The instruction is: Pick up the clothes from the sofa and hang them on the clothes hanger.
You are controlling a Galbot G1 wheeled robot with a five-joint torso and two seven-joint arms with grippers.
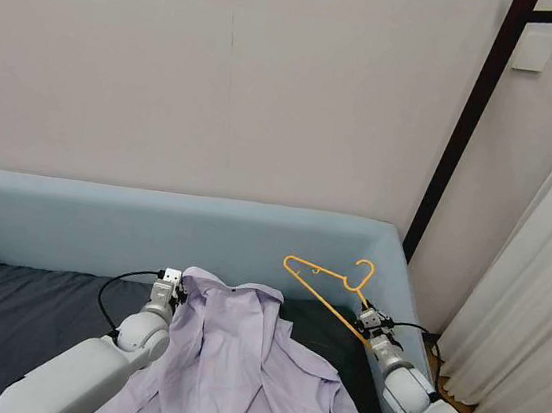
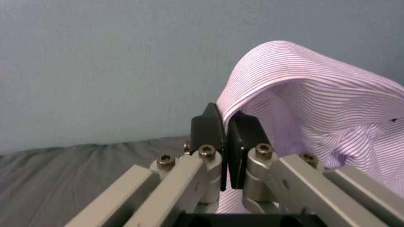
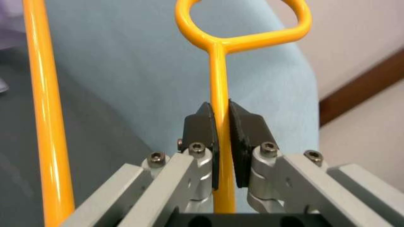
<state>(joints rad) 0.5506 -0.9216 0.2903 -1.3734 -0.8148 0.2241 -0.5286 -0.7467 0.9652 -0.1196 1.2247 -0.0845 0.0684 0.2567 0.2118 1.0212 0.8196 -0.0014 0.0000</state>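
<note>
A lilac striped shirt (image 1: 237, 363) lies bunched on the dark seat of the sofa, its collar (image 2: 296, 71) lifted. My left gripper (image 1: 172, 284) is at the shirt's left upper edge, shut on the collar fabric, which runs between its black pads (image 2: 208, 127). An orange clothes hanger (image 1: 331, 289) is held up over the sofa's right end. My right gripper (image 1: 369, 317) is shut on one of the hanger's sloping arms, just below the hook loop (image 3: 243, 23). The hanger's bottom bar runs alongside the gripper.
The light blue sofa back (image 1: 82, 223) stands behind both grippers, with a plain wall above. The sofa's right armrest (image 1: 403, 283) is beside the hanger. A dark door frame (image 1: 462, 129) and white curtain (image 1: 534, 319) stand at the right. Dark seat cushion (image 1: 12, 305) extends left.
</note>
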